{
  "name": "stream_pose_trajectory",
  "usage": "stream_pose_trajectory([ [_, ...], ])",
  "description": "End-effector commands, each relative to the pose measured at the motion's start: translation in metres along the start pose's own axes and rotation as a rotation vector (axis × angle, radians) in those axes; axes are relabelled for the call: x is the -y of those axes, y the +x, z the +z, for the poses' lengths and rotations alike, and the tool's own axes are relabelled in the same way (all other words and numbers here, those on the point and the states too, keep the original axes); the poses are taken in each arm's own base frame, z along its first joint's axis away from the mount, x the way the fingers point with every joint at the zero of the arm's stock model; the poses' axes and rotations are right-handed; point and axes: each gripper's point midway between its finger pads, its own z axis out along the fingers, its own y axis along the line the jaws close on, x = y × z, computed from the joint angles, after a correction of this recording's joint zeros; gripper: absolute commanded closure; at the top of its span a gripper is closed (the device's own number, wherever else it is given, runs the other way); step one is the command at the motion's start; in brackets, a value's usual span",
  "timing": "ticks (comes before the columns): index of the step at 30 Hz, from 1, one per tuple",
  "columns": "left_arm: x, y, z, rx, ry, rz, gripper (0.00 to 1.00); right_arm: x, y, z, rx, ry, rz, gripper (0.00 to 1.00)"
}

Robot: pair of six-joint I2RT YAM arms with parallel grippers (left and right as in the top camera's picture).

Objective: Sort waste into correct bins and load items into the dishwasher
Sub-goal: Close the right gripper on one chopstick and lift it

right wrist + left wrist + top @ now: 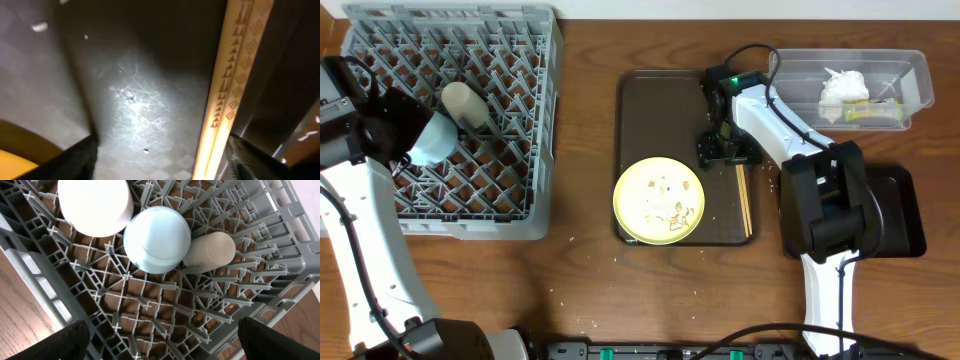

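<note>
The grey dish rack (470, 228) stands at the left. A light blue bowl (432, 140) and a beige cup (468, 105) lie in it. The left wrist view shows the blue bowl (156, 239), the beige cup (210, 252) and a small white cup-like bowl (95, 205). My left gripper (160, 345) is open and empty above the rack. My right gripper (728, 150) is open, low over the brown tray. The wooden chopsticks (744, 200) lie between its fingers (160, 160), close to the right finger (235, 75). The pale yellow plate (659, 200) carries food scraps.
The dark brown serving tray (655, 110) holds the plate and chopsticks. The clear tub (910, 60) at the back right holds a white tissue (843, 85) and a green-and-orange wrapper (875, 113). The black tray (900, 215) lies partly under my right arm. Crumbs dot the table front.
</note>
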Motion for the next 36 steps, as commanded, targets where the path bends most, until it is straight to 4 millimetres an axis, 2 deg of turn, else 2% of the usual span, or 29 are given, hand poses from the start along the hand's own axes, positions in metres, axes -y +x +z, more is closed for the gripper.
stream_pose_trajectory([
  [1,0.0,-0.003,-0.001,0.007,-0.003,-0.007,0.04,-0.002,-0.007,-0.016,0.035,0.004,-0.004,0.36],
  [4,0.0,-0.003,-0.001,0.007,-0.003,-0.007,0.04,-0.002,-0.01,-0.027,0.042,0.002,-0.008,0.5],
  [7,0.0,-0.003,-0.001,0.007,-0.003,-0.007,0.04,-0.003,-0.014,-0.035,0.055,-0.001,-0.04,0.57],
  [12,0.0,-0.003,-0.001,0.007,-0.004,-0.007,0.04,0.001,-0.012,-0.03,0.047,0.003,-0.091,0.67],
  [20,0.0,-0.003,-0.001,0.007,-0.003,-0.007,0.04,0.013,-0.015,-0.008,0.049,0.001,-0.096,0.68],
  [24,0.0,-0.003,-0.001,0.007,-0.004,-0.007,0.04,0.018,-0.019,-0.005,0.055,-0.006,-0.091,0.69],
  [33,0.0,-0.003,-0.001,0.007,-0.003,-0.007,0.04,0.015,-0.023,-0.003,0.073,-0.021,-0.095,0.69],
  [36,0.0,-0.003,-0.001,0.007,-0.003,-0.007,0.04,0.015,-0.022,0.003,0.072,-0.025,-0.094,0.69],
])
